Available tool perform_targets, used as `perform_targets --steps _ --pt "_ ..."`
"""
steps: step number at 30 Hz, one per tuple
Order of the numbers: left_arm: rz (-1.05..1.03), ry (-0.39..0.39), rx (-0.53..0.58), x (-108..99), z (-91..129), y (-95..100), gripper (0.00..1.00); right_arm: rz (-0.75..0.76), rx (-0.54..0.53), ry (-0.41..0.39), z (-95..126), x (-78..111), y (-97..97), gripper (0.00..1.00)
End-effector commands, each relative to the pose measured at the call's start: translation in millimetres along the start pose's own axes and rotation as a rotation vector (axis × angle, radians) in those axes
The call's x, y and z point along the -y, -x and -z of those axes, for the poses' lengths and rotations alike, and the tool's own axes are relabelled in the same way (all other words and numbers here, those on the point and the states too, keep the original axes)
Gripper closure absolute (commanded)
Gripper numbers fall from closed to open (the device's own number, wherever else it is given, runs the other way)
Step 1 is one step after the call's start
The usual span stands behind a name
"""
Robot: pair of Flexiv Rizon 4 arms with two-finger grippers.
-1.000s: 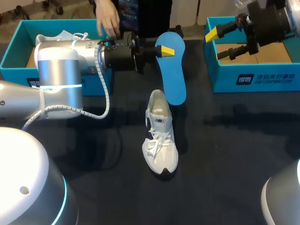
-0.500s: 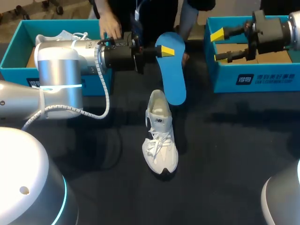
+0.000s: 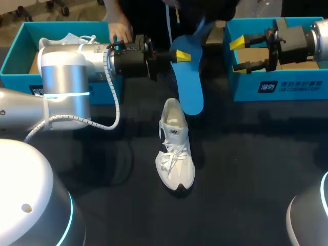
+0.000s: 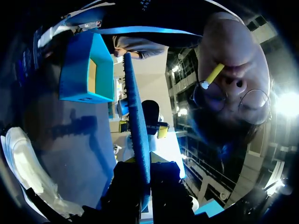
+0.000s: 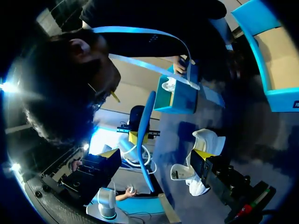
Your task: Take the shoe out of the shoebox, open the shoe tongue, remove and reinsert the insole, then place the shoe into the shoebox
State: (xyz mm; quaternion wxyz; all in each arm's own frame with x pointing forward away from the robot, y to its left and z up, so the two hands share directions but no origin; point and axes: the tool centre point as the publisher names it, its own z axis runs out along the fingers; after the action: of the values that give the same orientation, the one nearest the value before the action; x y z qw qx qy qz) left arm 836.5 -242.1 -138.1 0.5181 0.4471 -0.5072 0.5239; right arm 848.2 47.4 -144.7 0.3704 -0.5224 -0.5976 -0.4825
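Right hand [image 3: 237, 55] lower; insole [image 3: 188, 88] in left hand [image 3: 179, 54]

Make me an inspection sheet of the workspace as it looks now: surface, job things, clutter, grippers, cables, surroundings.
Surface: dark table.
Job's things: white shoe upright mid-table, outside the boxes; blue insole held up, lower end near the shoe's heel; left box holds a second shoe; right box.
Clutter: nothing seen.
Grippers: left gripper shut on the insole; right gripper open, at the right box's edge.
Cables: white cable loops off the left arm.
Surroundings: a person's hand at the left arm's wrist.
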Motion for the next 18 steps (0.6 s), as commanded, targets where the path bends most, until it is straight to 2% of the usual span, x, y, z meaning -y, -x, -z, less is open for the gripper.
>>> perform_targets --steps 1,18 --pt "0.0 -0.001 0.0 -0.1 -0.3 0.3 1.0 0.0 0.002 -0.002 -1.5 -2.0 -0.4 0.0" --pt "-0.071 0.008 -0.008 -2.7 0.3 -1.3 1.0 0.0 0.002 -0.002 -1.5 -2.0 -0.4 0.0"
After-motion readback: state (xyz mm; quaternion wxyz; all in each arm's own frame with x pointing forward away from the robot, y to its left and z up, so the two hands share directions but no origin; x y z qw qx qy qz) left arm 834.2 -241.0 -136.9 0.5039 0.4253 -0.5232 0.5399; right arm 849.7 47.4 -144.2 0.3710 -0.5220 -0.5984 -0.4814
